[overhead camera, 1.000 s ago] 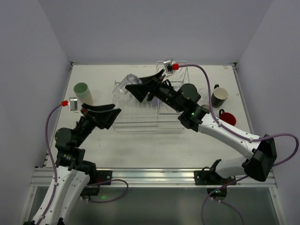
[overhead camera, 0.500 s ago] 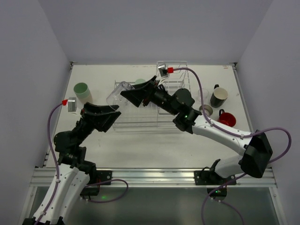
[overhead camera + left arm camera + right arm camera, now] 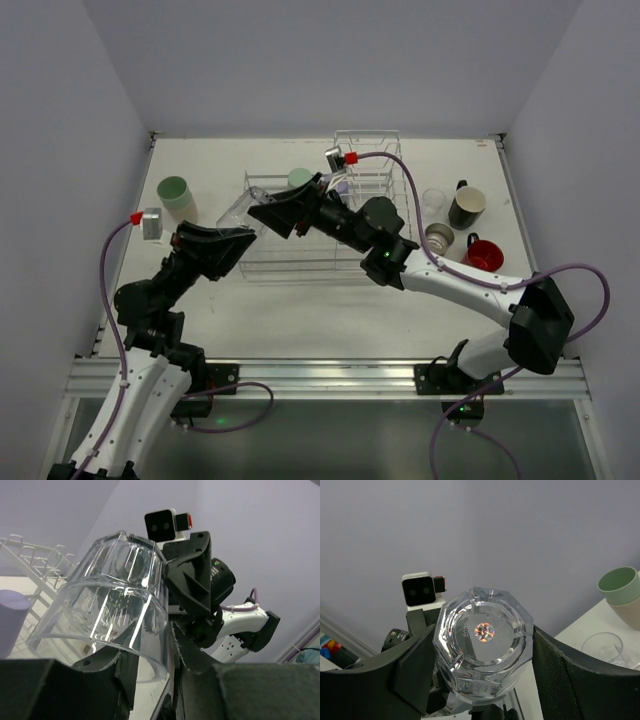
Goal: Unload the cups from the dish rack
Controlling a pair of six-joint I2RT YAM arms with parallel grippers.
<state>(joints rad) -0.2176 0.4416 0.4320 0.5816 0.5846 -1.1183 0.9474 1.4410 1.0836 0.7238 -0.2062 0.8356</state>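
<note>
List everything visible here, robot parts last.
dish rack: one, white wire, table centre
faceted glass: one, clear, aloft between grippers
left green cup: one, pale, table's far left
rack green cup: one, pale, in rack
lavender cup: one, in rack
plain glass: one, clear, right of rack
black mug: one, far right
small cup: one, tan, near red mug
red mug: one, right
right gripper: black, shut on faceted glass
left gripper: black, at its rim

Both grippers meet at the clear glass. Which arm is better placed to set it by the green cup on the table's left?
Left, likely: the left gripper brackets the clear glass at its rim and sits nearest the green cup; the right gripper reaches across the dish rack.
</note>
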